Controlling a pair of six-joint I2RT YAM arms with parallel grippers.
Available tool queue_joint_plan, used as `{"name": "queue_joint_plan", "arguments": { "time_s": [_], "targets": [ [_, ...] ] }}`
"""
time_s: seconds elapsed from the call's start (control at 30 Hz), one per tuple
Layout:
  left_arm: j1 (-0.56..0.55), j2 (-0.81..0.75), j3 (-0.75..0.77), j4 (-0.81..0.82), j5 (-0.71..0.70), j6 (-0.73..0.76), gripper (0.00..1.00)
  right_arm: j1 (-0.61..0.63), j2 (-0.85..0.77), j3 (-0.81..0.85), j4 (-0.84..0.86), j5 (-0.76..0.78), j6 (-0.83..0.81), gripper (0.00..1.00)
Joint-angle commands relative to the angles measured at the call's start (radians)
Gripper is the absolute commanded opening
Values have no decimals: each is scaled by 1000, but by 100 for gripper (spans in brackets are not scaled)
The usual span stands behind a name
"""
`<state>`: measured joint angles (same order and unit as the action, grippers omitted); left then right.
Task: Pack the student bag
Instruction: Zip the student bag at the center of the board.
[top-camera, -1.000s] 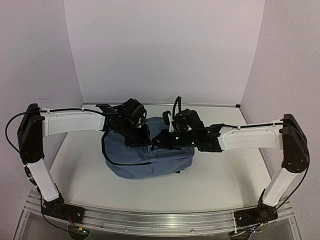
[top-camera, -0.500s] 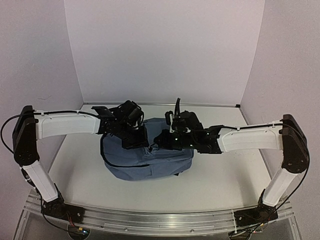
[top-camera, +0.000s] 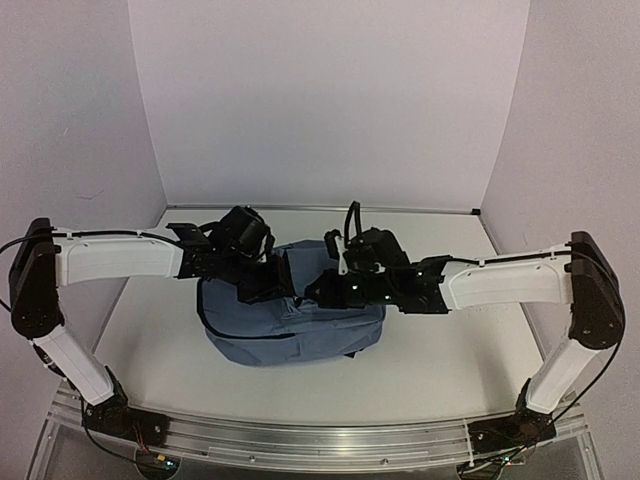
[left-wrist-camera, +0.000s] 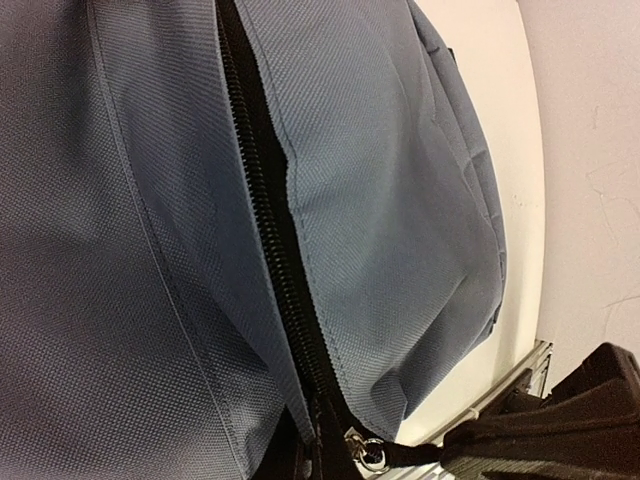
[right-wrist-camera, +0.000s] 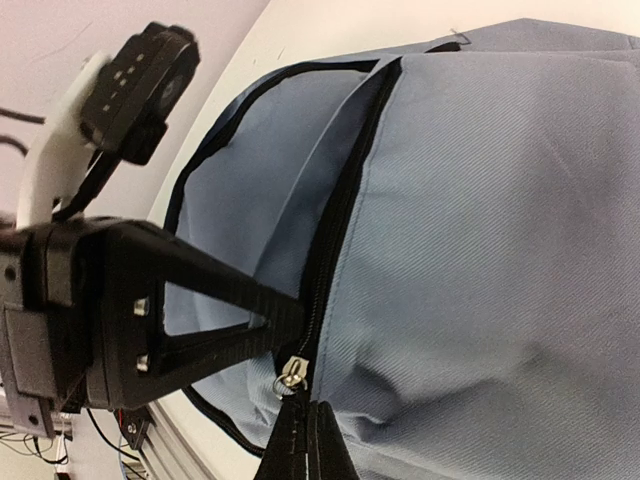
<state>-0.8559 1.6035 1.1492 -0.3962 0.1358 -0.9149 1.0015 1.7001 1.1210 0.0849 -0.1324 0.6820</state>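
In the middle of the white table (top-camera: 450, 345) lies the soft slate-blue fabric student bag (top-camera: 290, 335), its black zip (left-wrist-camera: 268, 250) running along the top. The left end effector (top-camera: 272, 288) and right end effector (top-camera: 318, 291) are both clenched at that zip, beside its small metal slider (right-wrist-camera: 292, 372); whether either pinches anything cannot be told.

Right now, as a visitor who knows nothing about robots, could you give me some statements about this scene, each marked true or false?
The student bag lies on the table. True.
The bag is bright red. False: it is slate blue, with a black zip.
Both the left gripper and the right gripper are at the bag's zip. True.
The right gripper is wide open. False: it is shut, right by the metal zip pull.
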Motion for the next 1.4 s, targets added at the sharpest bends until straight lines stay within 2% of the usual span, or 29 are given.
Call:
{"name": "queue_joint_plan", "arguments": {
  "time_s": [0.0, 0.53, 0.6, 0.7, 0.8, 0.93, 1.07, 1.17, 1.23, 1.3, 1.37],
  "targets": [
    [40, -8, -19, 77, 43, -6, 0, 50, -36, -27, -2, -56, -33, 0],
    [115, 20, -27, 77, 99, 10, 0, 110, -1, -102, -30, -58, 27, 0],
    [118, 34, -4, 61, 103, 23, 10, 111, 4, -86, -30, -51, 26, 0],
    [118, 72, 64, 10, 93, 49, 30, 112, 18, -61, -30, -47, 21, 0],
    [118, 105, 113, -37, 64, 66, 40, 114, 28, -39, -30, -47, 18, 0],
    [118, 149, 153, -55, 64, 83, 46, 115, 36, -34, -29, -44, 14, 0],
    [117, 179, 167, -19, 111, 89, 48, 116, 50, -33, -29, -36, 12, 0],
    [115, 196, 184, -18, 116, 96, 44, 116, 54, -31, -28, -29, 16, 0],
    [115, 202, 191, -24, 108, 101, 30, 116, 51, -32, -28, -18, 19, 0],
    [116, 206, 200, -42, 84, 104, 12, 116, 45, -32, -29, -9, 21, 0],
    [119, 207, 212, -64, 52, 108, 2, 116, 37, -36, -30, -3, 23, 0]
  ]
}}
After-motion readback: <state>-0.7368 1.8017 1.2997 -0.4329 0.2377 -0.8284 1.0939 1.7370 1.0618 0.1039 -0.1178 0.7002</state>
